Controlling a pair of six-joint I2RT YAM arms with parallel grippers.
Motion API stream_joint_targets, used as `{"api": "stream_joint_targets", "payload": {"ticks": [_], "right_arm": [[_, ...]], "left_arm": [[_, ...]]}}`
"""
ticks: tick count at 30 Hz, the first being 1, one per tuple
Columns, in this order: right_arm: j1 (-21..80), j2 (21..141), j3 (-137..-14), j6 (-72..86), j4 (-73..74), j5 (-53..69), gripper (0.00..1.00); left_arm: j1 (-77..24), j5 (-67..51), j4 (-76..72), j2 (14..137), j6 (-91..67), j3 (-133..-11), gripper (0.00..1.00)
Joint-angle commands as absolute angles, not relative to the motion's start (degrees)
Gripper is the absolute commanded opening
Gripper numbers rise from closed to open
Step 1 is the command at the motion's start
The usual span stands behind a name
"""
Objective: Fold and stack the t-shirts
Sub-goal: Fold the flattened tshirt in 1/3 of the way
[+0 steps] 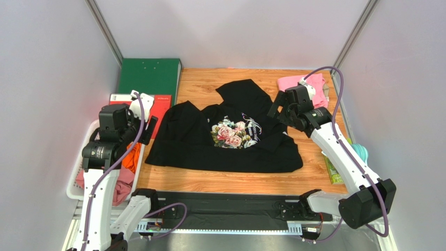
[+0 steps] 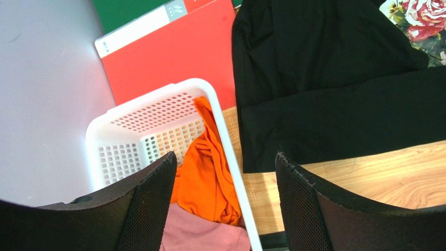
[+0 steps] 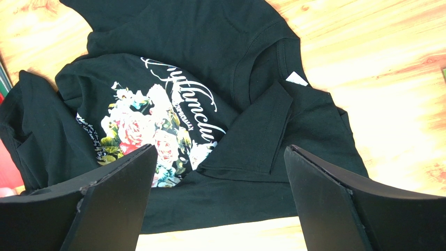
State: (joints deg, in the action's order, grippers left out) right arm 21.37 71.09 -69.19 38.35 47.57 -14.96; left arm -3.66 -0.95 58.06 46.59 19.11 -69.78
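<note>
The large black t-shirt (image 1: 225, 141) with the rose print and white script lies spread and partly folded on the wooden table. One sleeve (image 3: 259, 130) is turned in over its body. My right gripper (image 3: 221, 147) hovers open above it near the collar, holding nothing, and shows at the shirt's right side (image 1: 276, 112). My left gripper (image 2: 225, 157) stands open over the rim of the white basket (image 2: 152, 104), beside the shirt's left edge (image 2: 314, 104). An orange t-shirt (image 2: 209, 172) and a dusty-rose one (image 2: 204, 232) lie crumpled in the basket. A folded pink t-shirt (image 1: 293, 83) rests at the back right.
A green binder (image 1: 149, 76) and a red binder (image 2: 173, 57) lie at the back left, next to the basket. A teal bundle (image 1: 360, 151) and a green packet (image 1: 332, 172) sit at the table's right edge. Grey walls close in both sides.
</note>
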Motion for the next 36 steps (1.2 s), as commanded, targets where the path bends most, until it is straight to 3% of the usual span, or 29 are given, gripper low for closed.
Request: {"api": "stream_joint_targets", "payload": {"ticks": [1, 9, 15, 20, 29, 36], "right_arm": [[21.8, 69.4, -69.4, 39.2, 47.2, -16.5, 1.00], [21.8, 64.9, -67.5, 39.7, 47.3, -16.6, 1.00], [22.7, 61.7, -65.7, 40.3, 46.1, -13.4, 1.00], [26.2, 60.7, -65.1, 40.1, 46.1, -13.4, 1.00], [28.5, 61.2, -65.2, 39.7, 45.2, -12.7, 1.00], [31.4, 63.4, -67.9, 40.1, 45.5, -14.0, 1.00]], "left_arm": [[-3.3, -0.3, 56.8, 46.0, 16.6, -69.0, 0.77], [-3.3, 2.0, 53.5, 50.0, 13.5, -73.4, 0.80], [-3.2, 7.5, 57.5, 67.0, 9.4, -88.7, 0.80], [-1.7, 5.2, 60.4, 73.7, 5.7, -95.0, 0.80], [-0.4, 4.1, 57.7, 67.3, 8.2, -82.1, 0.80], [5.2, 0.5, 59.7, 66.0, 9.8, -80.3, 0.81]]}}
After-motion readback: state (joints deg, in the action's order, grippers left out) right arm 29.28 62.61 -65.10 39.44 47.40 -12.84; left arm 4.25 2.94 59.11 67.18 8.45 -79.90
